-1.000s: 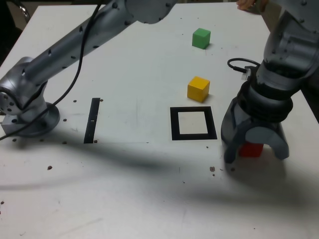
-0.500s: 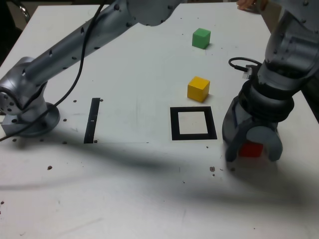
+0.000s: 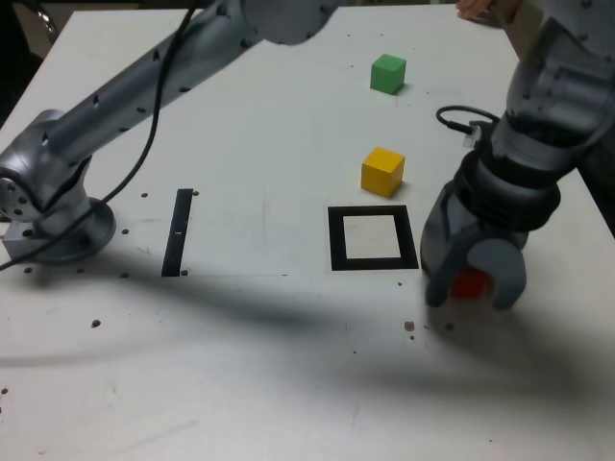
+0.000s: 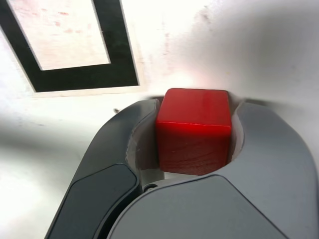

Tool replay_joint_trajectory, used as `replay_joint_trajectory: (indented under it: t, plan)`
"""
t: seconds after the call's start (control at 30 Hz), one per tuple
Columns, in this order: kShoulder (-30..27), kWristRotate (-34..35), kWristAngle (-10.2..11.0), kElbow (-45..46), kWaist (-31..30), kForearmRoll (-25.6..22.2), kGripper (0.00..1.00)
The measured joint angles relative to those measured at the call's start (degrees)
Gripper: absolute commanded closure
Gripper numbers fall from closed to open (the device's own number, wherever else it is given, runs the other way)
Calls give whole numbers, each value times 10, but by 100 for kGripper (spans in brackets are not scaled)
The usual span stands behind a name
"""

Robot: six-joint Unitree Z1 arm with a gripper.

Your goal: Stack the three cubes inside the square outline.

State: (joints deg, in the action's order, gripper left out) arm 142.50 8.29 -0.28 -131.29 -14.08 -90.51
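Note:
The red cube (image 3: pixel 470 284) sits between the jaws of my gripper (image 3: pixel 471 294), just to the exterior view's right of the square outline (image 3: pixel 336 240). In the wrist view the red cube (image 4: pixel 194 129) fills the gap of the gripper (image 4: pixel 197 110), and both grey jaws press its sides. The black square outline (image 4: pixel 84 79) lies just beyond the cube, with nothing in its white centre. The yellow cube (image 3: pixel 382 171) rests on the table just behind the outline. Farther back stands the green cube (image 3: pixel 388 74).
A straight black strip (image 3: pixel 178 230) lies to the exterior view's left of the outline. The arm's base (image 3: pixel 48 216) stands at the far left. A person's hand (image 3: pixel 476 10) shows at the back right edge. Dark specks dot the white table (image 3: pixel 269 144).
The jaws have closed in from wide apart onto the red cube. The gripper and cube have shifted slightly toward the exterior view's left.

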Motion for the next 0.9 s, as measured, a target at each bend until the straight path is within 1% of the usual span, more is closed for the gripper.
replay_joint_trajectory:
  t: [0.13, 0.4, 0.5, 0.67, 0.9]
  plan:
    - [-28, -6, 3, 25, 0, -1, 75]
    - [-84, -25, 4, 85, 9, 2, 75]
    - [-108, -35, 4, 127, 19, 8, 75]
    - [-144, -55, 4, 205, 44, 42, 75]
    - [-190, -67, 4, 318, 79, 129, 75]
